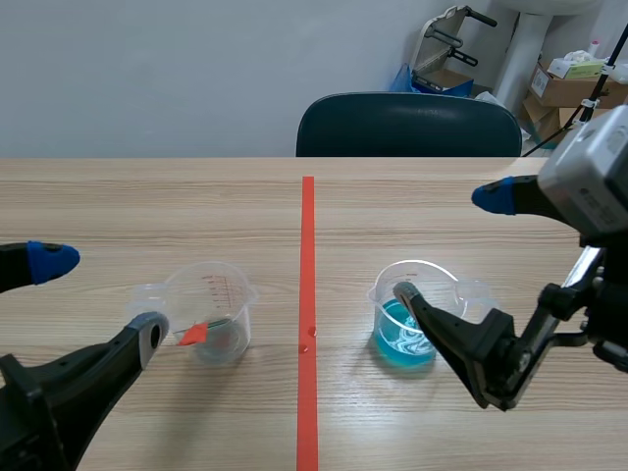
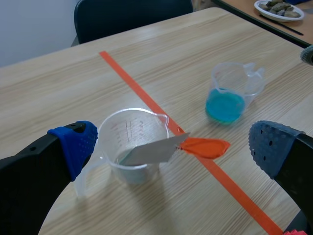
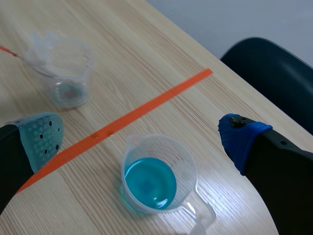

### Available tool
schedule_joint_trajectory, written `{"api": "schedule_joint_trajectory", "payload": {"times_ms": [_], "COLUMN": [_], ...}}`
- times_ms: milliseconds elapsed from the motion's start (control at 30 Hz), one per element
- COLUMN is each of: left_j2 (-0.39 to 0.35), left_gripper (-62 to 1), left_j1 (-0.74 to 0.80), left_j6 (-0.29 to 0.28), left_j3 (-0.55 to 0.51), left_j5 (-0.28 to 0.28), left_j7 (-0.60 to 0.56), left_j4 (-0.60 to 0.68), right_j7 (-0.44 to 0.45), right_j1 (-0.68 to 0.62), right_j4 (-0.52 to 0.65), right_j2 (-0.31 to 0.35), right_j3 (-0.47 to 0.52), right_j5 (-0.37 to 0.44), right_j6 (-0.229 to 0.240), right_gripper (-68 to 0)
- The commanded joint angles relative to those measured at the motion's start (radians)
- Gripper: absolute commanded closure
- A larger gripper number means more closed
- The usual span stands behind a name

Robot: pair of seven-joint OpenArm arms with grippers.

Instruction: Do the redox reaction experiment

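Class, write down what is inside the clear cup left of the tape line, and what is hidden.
A grey strip leans inside the clear cup, its orange end poking over the rim. The strip covers part of the cup's floor; liquid cannot be told.

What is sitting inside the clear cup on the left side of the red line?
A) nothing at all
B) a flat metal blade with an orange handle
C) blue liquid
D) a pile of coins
B: a flat metal blade with an orange handle leans in the left cup, its handle sticking out over the rim, while the blue liquid sits in the other cup across the line.
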Motion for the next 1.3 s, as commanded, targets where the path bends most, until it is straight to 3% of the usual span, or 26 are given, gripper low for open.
{"api": "schedule_joint_trajectory", "payload": {"times_ms": [0,233,600,767,933,1267], "left_j2": [0.005,0.005,0.005,0.005,0.005,0.005], "left_gripper": [-62.3,-62.3,-62.3,-62.3,-62.3,-62.3], "left_j1": [0.034,0.171,0.388,0.439,0.469,0.473], "left_j6": [0.013,0.047,0.062,0.115,0.143,0.153], "left_j3": [-0.013,-0.071,-0.159,-0.164,-0.164,-0.164], "left_j5": [-0.006,-0.006,-0.006,-0.006,-0.006,-0.006], "left_j7": [-0.017,-0.062,-0.172,-0.172,-0.179,-0.179], "left_j4": [0.021,0.021,0.021,0.021,0.021,0.021], "right_j7": [0.016,0.079,0.326,0.393,0.433,0.441], "right_j1": [0.035,0.166,0.399,0.514,0.613,0.726], "right_j4": [0.009,-0.074,-0.218,-0.291,-0.37,-0.49], "right_j2": [0.016,0.019,0.018,-0.008,-0.06,-0.17], "right_j3": [-0.02,-0.176,-0.456,-0.596,-0.703,-0.802], "right_j5": [-0.005,-0.117,-0.3,-0.38,-0.428,-0.463], "right_j6": [0.008,0.044,0.042,0.018,-0.054,-0.078], "right_gripper": [-67.9,-67.9,-67.9,-67.9,-67.9,-67.9]}}
